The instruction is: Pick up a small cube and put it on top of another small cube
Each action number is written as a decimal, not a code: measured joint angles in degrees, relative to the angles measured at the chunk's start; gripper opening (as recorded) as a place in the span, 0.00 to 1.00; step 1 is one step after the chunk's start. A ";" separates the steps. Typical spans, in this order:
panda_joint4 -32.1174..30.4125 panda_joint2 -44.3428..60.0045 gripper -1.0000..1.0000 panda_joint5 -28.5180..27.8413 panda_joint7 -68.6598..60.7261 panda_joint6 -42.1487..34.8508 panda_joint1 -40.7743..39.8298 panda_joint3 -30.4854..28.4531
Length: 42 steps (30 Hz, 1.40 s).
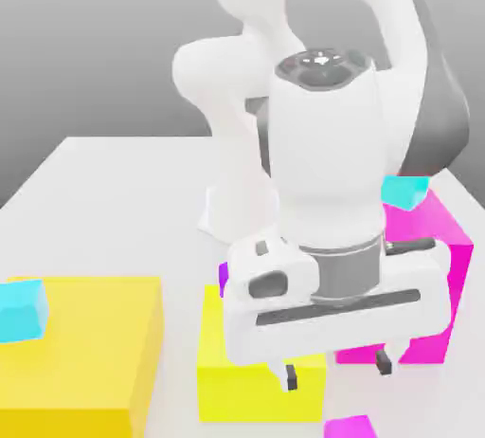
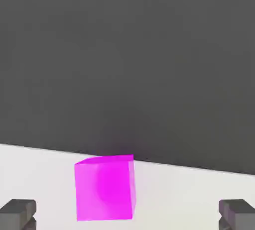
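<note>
My gripper [image 1: 335,371] hangs wide open, holding nothing, above the table [image 1: 104,190] | small magenta cube [image 1: 349,428] sits on the table at the exterior view's six o'clock, just under my fingers [image 1: 292,376] | yellow block [image 1: 237,370] at seven o'clock | large magenta block [image 1: 445,256], three o'clock, behind.

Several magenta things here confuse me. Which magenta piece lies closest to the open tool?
The small magenta cube at the table's front edge, just below the tool. The large magenta block is far bigger and sits behind the tool.
</note>
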 joint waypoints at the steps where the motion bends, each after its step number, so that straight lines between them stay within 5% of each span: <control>1: -0.01 1.82 0.50 -1.02 1.06 0.93 0.98 0.11; 5: 1.69 11.14 0.50 1.26 -0.21 7.43 -0.10 3.09; 6: 1.98 12.49 0.00 1.71 -0.54 8.44 -0.49 3.66; 12: 2.14 13.16 0.00 1.96 -0.72 8.92 -0.68 3.95; 19: -0.27 1.43 0.00 -1.59 6.71 0.18 1.27 -2.40; 31: -1.93 -12.57 0.00 -6.06 37.98 -8.74 -2.81 -15.41; 42: -3.29 -21.55 0.00 -14.04 72.15 -14.03 -11.20 -18.97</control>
